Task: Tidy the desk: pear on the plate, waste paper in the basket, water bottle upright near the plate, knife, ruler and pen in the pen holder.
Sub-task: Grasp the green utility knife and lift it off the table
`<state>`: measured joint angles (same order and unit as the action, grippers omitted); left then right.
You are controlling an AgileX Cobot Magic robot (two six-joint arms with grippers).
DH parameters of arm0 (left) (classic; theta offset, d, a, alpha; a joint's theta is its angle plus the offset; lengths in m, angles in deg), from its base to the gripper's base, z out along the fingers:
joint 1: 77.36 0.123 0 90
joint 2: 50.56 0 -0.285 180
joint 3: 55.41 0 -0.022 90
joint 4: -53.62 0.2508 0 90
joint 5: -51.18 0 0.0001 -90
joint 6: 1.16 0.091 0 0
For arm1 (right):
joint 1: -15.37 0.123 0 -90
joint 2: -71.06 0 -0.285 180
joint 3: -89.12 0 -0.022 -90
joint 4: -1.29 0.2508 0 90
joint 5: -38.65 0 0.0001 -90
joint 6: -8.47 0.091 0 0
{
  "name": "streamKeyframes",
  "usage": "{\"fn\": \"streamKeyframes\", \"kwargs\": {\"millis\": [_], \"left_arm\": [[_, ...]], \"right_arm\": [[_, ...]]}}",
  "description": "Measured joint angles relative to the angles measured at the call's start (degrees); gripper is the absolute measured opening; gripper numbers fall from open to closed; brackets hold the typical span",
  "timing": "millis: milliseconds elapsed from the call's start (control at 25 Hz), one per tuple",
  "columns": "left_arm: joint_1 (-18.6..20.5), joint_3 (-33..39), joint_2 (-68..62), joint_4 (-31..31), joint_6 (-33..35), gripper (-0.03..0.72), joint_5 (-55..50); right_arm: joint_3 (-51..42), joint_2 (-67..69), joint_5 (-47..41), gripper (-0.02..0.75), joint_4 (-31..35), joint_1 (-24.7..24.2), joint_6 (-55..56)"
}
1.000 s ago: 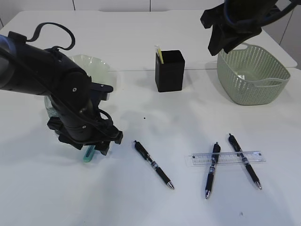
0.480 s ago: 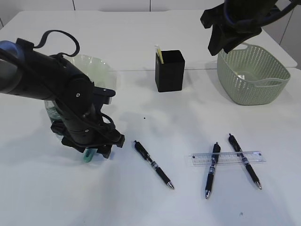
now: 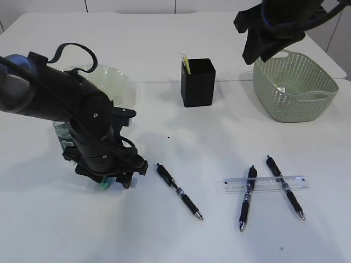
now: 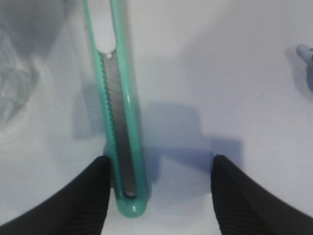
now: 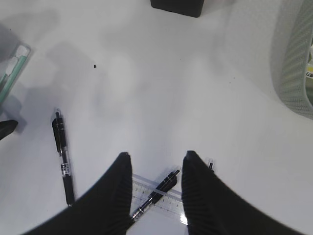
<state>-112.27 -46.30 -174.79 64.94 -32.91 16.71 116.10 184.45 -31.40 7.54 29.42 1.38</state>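
Note:
A green utility knife [image 4: 120,122] lies flat on the white table; only its tip [image 3: 104,184] shows under my left arm in the exterior view. My left gripper [image 4: 159,196] is open and low over the table. The knife's end lies between the fingers, close to the left finger [image 4: 78,200]. My right gripper [image 3: 263,52] is open and empty, high above the basket [image 3: 293,85]. Three black pens [image 3: 179,191] [image 3: 248,197] [image 3: 285,187] and a clear ruler [image 3: 263,183] lie at the front right. The black pen holder [image 3: 198,82] stands at the middle back. No pear shows.
A pale green plate [image 3: 112,79] sits behind my left arm. The water bottle [image 3: 61,134] is mostly hidden by that arm. Two of the pens lie across the ruler. The right wrist view shows the ruler [image 5: 156,196] and the three pens far below.
My left arm has shifted a little to the right and lower over the knife's end. The right arm and the other things have not moved.

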Motion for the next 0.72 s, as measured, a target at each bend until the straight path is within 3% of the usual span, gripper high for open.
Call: {"fn": "streamKeyframes", "kwargs": {"millis": [240, 720], "left_arm": [[0.0, -0.1, -0.2, -0.3, 0.0, 0.456, 0.5], [0.0, -0.4, -0.3, -0.5, 0.0, 0.226, -0.7]], "right_arm": [[0.0, 0.0, 0.0, 0.259, 0.0, 0.0, 0.0], [0.0, 0.0, 0.0, 0.259, 0.0, 0.0, 0.0]]}}
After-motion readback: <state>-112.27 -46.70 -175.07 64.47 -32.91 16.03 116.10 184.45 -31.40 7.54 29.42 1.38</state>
